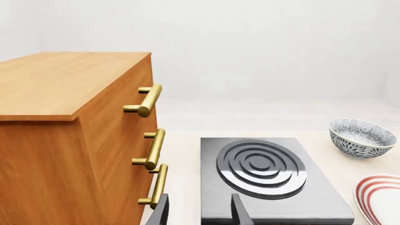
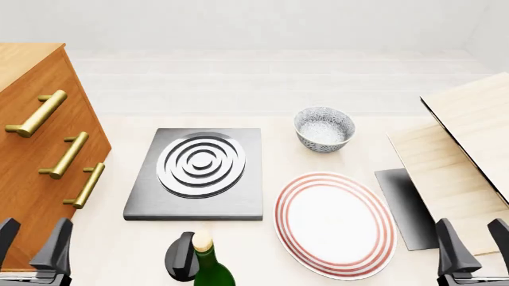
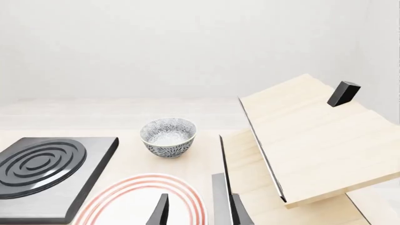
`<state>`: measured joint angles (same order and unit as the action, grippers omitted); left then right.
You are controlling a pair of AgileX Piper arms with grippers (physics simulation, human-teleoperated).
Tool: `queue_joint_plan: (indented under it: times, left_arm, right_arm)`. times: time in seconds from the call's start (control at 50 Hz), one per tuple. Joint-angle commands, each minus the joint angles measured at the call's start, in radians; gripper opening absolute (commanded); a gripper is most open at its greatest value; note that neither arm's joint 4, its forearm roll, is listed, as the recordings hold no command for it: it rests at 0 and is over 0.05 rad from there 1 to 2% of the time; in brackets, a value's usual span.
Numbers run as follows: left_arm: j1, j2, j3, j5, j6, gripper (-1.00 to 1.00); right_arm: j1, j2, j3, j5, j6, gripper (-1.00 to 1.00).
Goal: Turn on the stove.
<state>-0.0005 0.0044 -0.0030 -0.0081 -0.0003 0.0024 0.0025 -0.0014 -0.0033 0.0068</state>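
Dark grey and square, the flat stove slab (image 2: 195,174) is seated on the pale table (image 2: 119,250), slightly left of centre in the front view, with a round burner of concentric white and grey rings (image 2: 200,164) set into it. The separate black round knob (image 2: 180,257) is located at 6 o'clock from the slab, apart from its near edge, and is touched by neither gripper. A green glass bottle with a cork-coloured top (image 2: 208,265) is positioned just beside the knob at 3 o'clock and partly overlaps it in that view.

A red-rimmed white plate (image 2: 335,223) is placed at 4 o'clock from the slab, and a patterned grey-and-white bowl (image 2: 323,128) at 2 o'clock. A thin dark grey mat (image 2: 407,207) is found at 3 o'clock from the plate, partly under light wooden boards (image 2: 469,137). An orange wooden drawer cabinet with brass bar handles (image 2: 40,173) occupies the 9 o'clock side.

The left gripper (image 2: 32,241) is held at the near left corner with its fingers spread and nothing between them. The right gripper (image 2: 471,241) is held at the near right corner, likewise released and empty.
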Motion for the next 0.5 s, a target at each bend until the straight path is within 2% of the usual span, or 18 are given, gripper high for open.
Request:
queue_joint_plan:
  times: [0.02,0.18,0.34,0.5]
  left_arm:
    - [0.01,0.01,-0.005,0.017,0.017,1.0]
    - [0.022,0.092,-0.096,0.065,-0.027,1.0]
    - [-0.028,0.185,-0.215,0.151,0.044,1.0]
    - [-0.057,0.255,-0.282,0.185,0.046,1.0]
  right_arm:
    - [-0.002,0.005,-0.003,0.002,-0.008,1.0]
    - [-0.002,0.024,-0.001,-0.019,-0.003,1.0]
    - [-0.002,0.014,-0.002,-0.009,-0.005,1.0]
    - [-0.002,0.006,-0.002,-0.002,-0.007,1.0]
